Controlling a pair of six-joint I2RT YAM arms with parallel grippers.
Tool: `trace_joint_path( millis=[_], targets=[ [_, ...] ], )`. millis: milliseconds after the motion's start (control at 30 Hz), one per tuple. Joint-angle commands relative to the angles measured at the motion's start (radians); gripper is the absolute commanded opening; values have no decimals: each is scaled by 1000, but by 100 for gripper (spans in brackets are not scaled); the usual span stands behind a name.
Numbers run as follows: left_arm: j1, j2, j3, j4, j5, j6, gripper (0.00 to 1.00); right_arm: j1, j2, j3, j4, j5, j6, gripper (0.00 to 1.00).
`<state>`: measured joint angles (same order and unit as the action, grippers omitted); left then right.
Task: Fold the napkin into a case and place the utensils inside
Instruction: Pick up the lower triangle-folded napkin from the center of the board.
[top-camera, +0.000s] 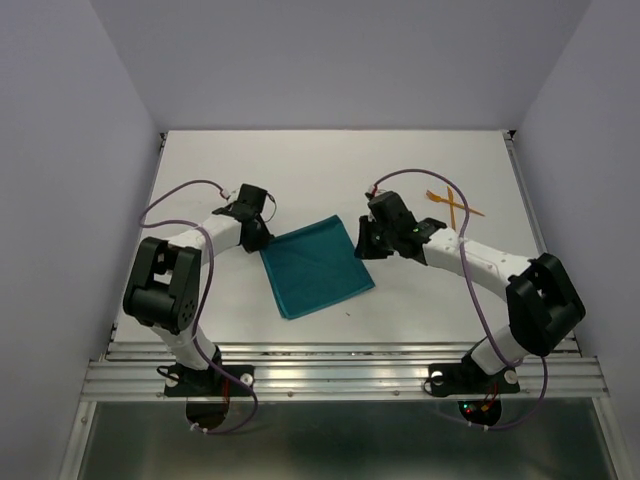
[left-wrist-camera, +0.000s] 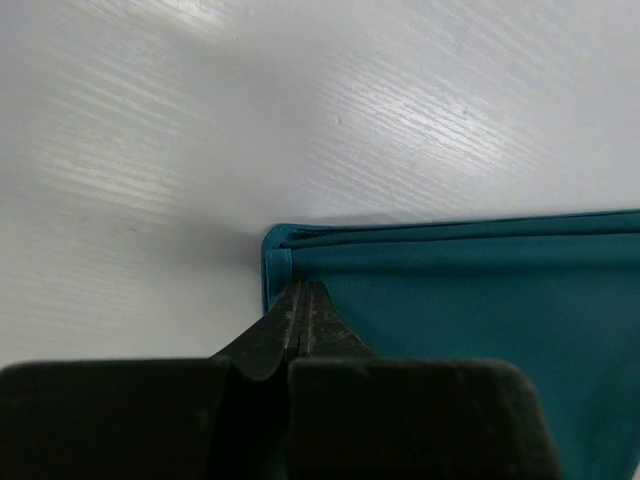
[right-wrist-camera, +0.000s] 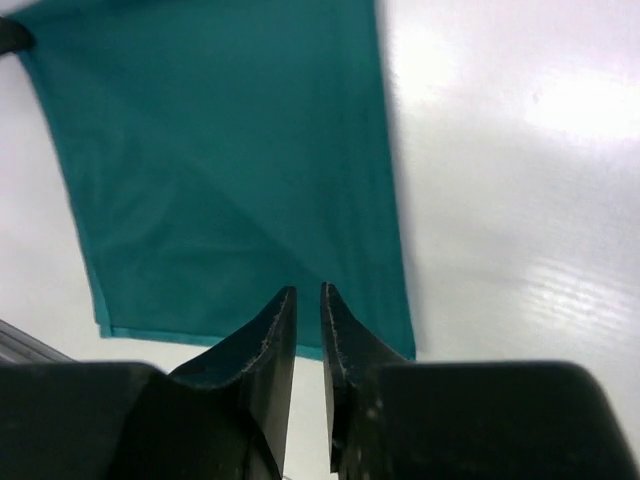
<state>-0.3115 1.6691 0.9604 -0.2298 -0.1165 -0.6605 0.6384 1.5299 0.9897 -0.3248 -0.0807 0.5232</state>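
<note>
The teal napkin lies flat on the white table as a folded, roughly square piece with a faint diagonal crease. It also shows in the left wrist view and the right wrist view. My left gripper is shut, its tips over the napkin's far left corner; no cloth shows between the jaws. My right gripper hovers by the napkin's right edge, its jaws a narrow gap apart and empty. The two orange utensils lie crossed at the back right.
White walls close in the table on three sides. A metal rail runs along the near edge by the arm bases. Purple cables loop over both arms.
</note>
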Motion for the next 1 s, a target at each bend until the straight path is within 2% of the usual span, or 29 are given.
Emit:
trace_joint_path(
  millis=[0, 33, 100, 200, 233, 300, 333, 400, 433, 467, 700, 867, 967],
  targets=[
    [23, -135, 90, -91, -12, 28, 0, 98, 21, 136, -48, 146, -40, 24],
    [32, -147, 101, -104, -12, 35, 0, 115, 42, 159, -49, 162, -46, 26],
    [72, -176, 132, -147, -6, 47, 6, 168, 91, 242, -59, 200, -61, 29],
    [158, -232, 132, -167, 21, 58, 16, 239, 197, 372, -62, 254, -91, 38],
    [181, -244, 130, -172, 35, 68, 22, 253, 252, 407, -62, 271, -106, 43],
    [254, -265, 129, -186, 69, 90, 26, 286, 308, 499, -51, 291, -120, 47],
    [277, -270, 126, -190, 81, 96, 33, 297, 337, 535, -48, 300, -133, 48],
    [313, -285, 107, -195, 112, 107, 36, 317, 428, 610, -53, 329, -150, 55],
    [363, -292, 100, -195, 115, 113, 40, 337, 461, 680, -54, 355, -166, 57],
    [380, -305, 80, -191, 161, 116, 41, 346, 522, 719, -62, 361, -175, 60],
    [486, -354, 18, -181, 219, 140, 41, 376, 717, 975, -108, 412, -222, 75],
    [502, -351, 5, -168, 248, 150, 41, 385, 826, 1086, -140, 432, -259, 80],
    [502, -344, -5, -157, 261, 150, 41, 394, 852, 1096, -145, 426, -265, 81]
  ],
)
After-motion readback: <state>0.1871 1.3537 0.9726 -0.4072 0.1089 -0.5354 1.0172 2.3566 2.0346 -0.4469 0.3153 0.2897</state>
